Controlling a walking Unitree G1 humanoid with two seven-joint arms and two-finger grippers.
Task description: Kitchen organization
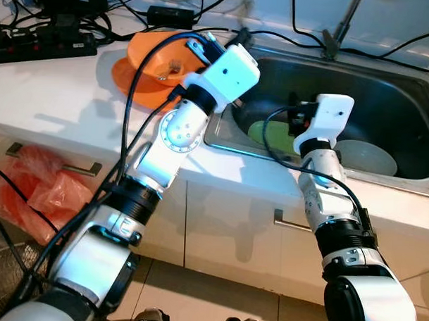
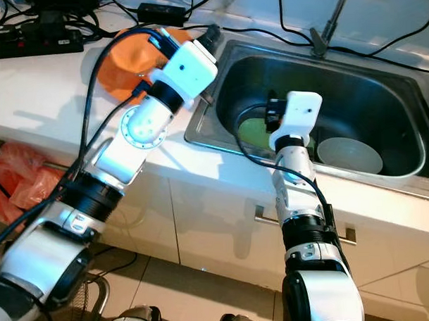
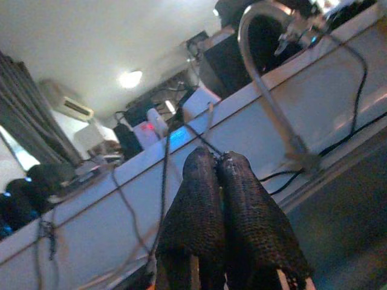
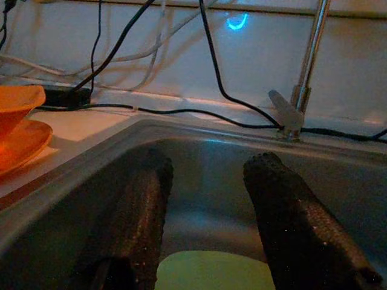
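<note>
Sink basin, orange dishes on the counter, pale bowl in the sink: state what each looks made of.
Sink basin: likely stainless steel, a brushed grey sheen with soft reflections.
Orange dishes: probably plastic, uniformly bright and smooth with thin rims.
Pale bowl: plastic or ceramic, matte off-white; the look leaves it open.

Brushed metal sink — rough-textured pincers

Green plate and white bowl crowd the sink floor
</note>
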